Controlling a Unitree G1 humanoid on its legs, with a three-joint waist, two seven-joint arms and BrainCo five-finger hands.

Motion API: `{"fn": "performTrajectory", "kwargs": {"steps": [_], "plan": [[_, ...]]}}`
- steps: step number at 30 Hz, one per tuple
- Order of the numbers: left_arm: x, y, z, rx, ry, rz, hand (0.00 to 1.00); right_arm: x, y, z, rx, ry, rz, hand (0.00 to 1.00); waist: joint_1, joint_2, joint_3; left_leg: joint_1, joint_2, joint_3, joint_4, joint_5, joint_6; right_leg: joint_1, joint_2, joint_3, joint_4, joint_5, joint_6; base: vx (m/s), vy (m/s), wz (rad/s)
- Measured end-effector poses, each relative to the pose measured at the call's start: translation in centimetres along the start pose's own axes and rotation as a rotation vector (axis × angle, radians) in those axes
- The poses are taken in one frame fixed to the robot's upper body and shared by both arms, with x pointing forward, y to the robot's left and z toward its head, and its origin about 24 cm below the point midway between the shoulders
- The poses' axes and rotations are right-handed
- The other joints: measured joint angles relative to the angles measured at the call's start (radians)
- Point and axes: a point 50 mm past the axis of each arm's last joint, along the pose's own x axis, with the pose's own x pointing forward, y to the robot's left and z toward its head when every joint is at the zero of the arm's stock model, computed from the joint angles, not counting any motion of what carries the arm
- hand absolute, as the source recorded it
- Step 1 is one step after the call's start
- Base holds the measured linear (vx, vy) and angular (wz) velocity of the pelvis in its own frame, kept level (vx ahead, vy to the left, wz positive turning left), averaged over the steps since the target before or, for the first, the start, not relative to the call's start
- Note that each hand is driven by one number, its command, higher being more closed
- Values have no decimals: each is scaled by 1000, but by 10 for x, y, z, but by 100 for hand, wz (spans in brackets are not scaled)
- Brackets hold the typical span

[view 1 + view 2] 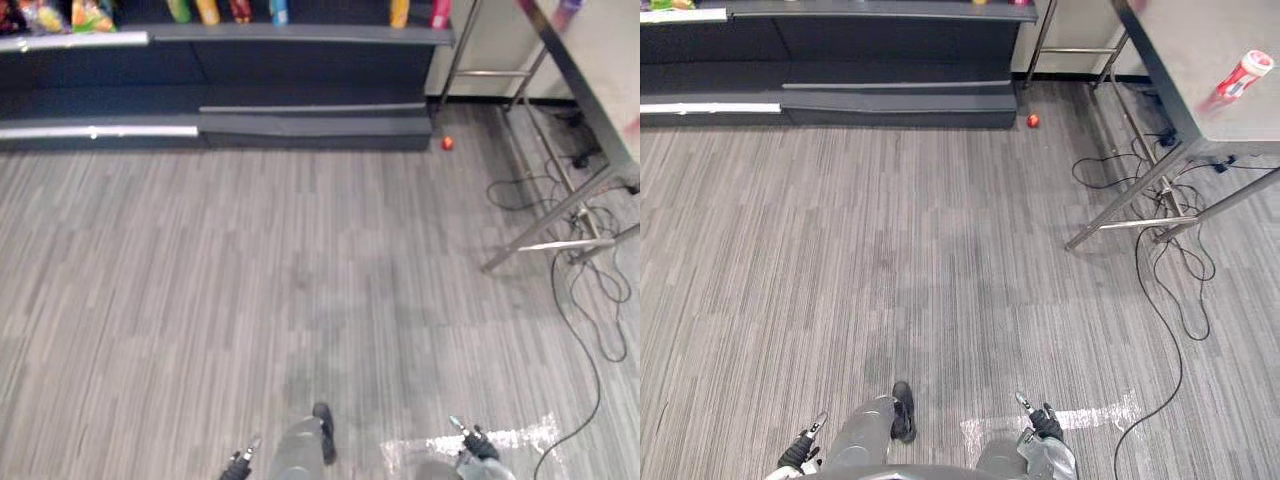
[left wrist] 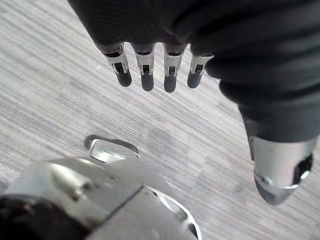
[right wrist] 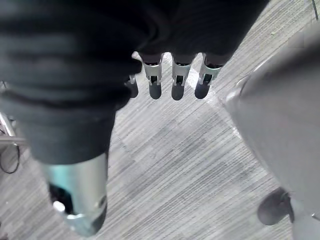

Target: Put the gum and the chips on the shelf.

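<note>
A red and white canister (image 1: 1243,74) stands on the grey table (image 1: 1200,60) at the far right. Whether it is the gum or the chips cannot be told. The dark shelf unit (image 1: 300,35) stands along the far wall, with coloured packs (image 1: 90,14) and bottles on its upper board. My left hand (image 2: 145,70) hangs low by my side over the carpet, fingers straight and holding nothing. My right hand (image 3: 172,80) hangs the same way on the other side, also open and bare. Both hands (image 1: 243,458) (image 1: 475,442) are far from the shelf and the table.
A small red ball (image 1: 447,143) rests on the floor by the shelf's right end. The table's metal legs (image 1: 560,215) slant down at the right, with black cables (image 1: 1170,300) looping on the carpet beneath. A white tape patch (image 1: 500,440) marks the floor near me.
</note>
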Motion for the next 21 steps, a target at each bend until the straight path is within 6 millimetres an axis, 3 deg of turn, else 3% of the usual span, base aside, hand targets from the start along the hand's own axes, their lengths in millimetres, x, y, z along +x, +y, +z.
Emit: {"fn": "performTrajectory", "kwargs": {"steps": [1, 2, 4, 5, 7, 8, 9, 11, 14, 15, 16, 17, 19, 21], "plan": [[0, -1, 1, 14, -2, -6, 0, 0, -2, 2, 9, -6, -5, 0, -4, 5, 3, 56, -6, 0, -29, -34, 10, -48, -13, -1, 133, 47, -5, 278, 130, 1], [0, -2, 0, 15, 0, -8, 0, 1, -4, 4, 21, -14, -8, 0, -2, 17, 10, 109, -6, -3, -60, -70, 5, -93, -9, -8, 265, -2, -26, 228, 75, -13], [0, -2, -2, 15, 7, -6, 0, 1, -4, 6, 19, -22, -4, 0, -3, 15, 10, 228, -14, 2, -125, -82, 1, -172, 6, -64, 440, -158, -68, 276, 3, -15], [-1, -4, -4, 11, 12, -11, 0, 1, -6, 7, 14, -28, -1, 0, -7, 27, 12, 289, -8, 2, -167, -82, 0, -203, 28, -130, 426, -230, -81, 277, -38, -6], [-1, -7, -6, 5, 18, -19, 0, 1, -7, 10, 11, -42, 8, 0, -22, 40, 8, 339, 5, 0, -205, -84, -3, -249, 60, -213, 285, -272, -91, 218, -108, 17], [-1, -9, -7, -5, 20, -25, 0, 1, -6, 12, 14, -53, 13, 0, -34, 51, 8, 356, 20, -5, -222, -94, -34, -271, 77, -254, 136, -270, -90, 234, -159, 26], [-1, -9, -8, -17, 20, -24, 0, 1, -7, 12, 20, -53, 9, 0, -34, 53, 8, 366, 25, -4, -228, -97, -42, -277, 87, -262, 47, -263, -82, 277, -203, 20], [-1, -13, -9, -51, 22, -28, 0, 0, -9, 12, 30, -56, 1, 0, -34, 66, 5, 414, 73, -11, -237, -132, -108, -280, 123, -274, -307, -186, -60, 442, -308, 10], [-1, -13, -9, -48, 23, -27, 0, -1, -12, 7, 36, -45, -5, 0, -38, 63, -2, 460, 105, -24, -257, -166, -159, -268, 135, -222, -464, -126, -35, 424, -287, 14], [-1, -18, -12, -69, 38, -36, 0, -1, -12, 9, 50, -57, -5, 0, -41, 75, -6, 505, 129, -29, -283, -183, -163, -274, 150, -224, -409, -38, -36, 611, -392, 19], [-2, -29, -18, -92, 62, -62, 0, -1, -14, 14, 57, -77, -10, 0, -42, 102, -17, 517, 153, -38, -286, -152, -169, -312, 164, -227, -303, -65, -76, 434, -261, 11], [-3, -36, -19, -110, 59, -79, 0, -1, -15, 16, 65, -84, -13, 0, -44, 109, -20, 521, 165, -47, -282, -128, -174, -325, 169, -228, -258, -104, -99, 561, -365, 7], [-3, -44, -20, -118, 64, -102, 0, -1, -17, 17, 74, -87, -15, 0, -57, 133, -36, 521, 207, -100, -232, -33, -193, -323, 190, -253, -160, -212, -126, 602, -396, 1], [-4, -48, -22, -109, 69, -114, 0, -2, -21, 14, 74, -79, -18, 0, -58, 146, -45, 501, 239, -144, -137, 35, -196, -281, 217, -270, -151, -258, -146, 467, -236, 2]]}}
